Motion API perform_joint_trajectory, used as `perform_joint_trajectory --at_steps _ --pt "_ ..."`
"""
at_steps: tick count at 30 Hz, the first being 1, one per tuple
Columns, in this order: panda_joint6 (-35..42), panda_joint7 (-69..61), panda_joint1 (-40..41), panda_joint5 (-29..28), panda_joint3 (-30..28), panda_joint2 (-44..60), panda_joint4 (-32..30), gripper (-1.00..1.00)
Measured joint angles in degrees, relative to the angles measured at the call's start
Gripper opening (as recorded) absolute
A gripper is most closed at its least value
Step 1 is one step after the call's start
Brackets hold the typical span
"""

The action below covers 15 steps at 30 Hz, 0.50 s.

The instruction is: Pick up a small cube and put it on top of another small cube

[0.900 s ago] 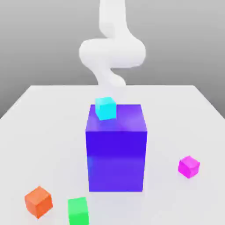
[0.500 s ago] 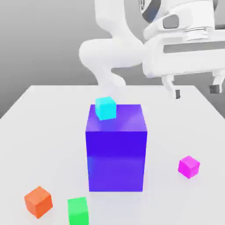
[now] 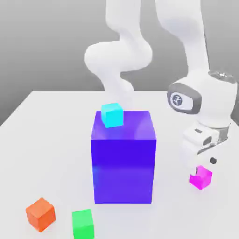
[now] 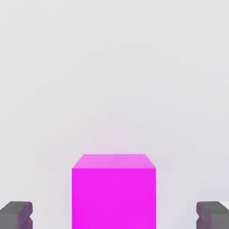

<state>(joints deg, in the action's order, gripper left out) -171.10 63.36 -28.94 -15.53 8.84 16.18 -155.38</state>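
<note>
The small magenta cube (image 3: 201,179) rests on the white table at the exterior view's right, beside the big blue block. My gripper (image 3: 202,168) hangs right over it, one fingertip hiding a corner of the cube. In the hand view the magenta cube (image 4: 114,192) sits midway between my two dark fingertips (image 4: 15,214), which stand wide apart and clear of its sides, so my gripper (image 4: 114,214) is open. The small green cube (image 3: 83,223) lies on the table near the front edge, toward the exterior view's left.
A big blue-violet block (image 3: 123,156) stands in the middle of the table (image 3: 51,140), with a small cyan cube (image 3: 112,115) on its top. A small orange cube (image 3: 40,214) lies at the front left, next to the green one.
The arm has swung down from high above the table to just over the magenta cube. The fingers have stayed apart. No cube has moved.
</note>
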Motion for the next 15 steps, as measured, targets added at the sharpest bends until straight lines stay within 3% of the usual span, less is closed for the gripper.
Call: perform_joint_trajectory --at_steps 1,9,15 --pt "-1.4 0.8 -1.5 -0.9 -1.7 1.7 0.4 -1.00" --pt "-0.7 0.5 -0.8 -0.6 -0.9 0.7 0.1 -1.00" --pt "7.7 -8.7 3.2 9.9 6.1 -9.8 -1.7 -1.00"
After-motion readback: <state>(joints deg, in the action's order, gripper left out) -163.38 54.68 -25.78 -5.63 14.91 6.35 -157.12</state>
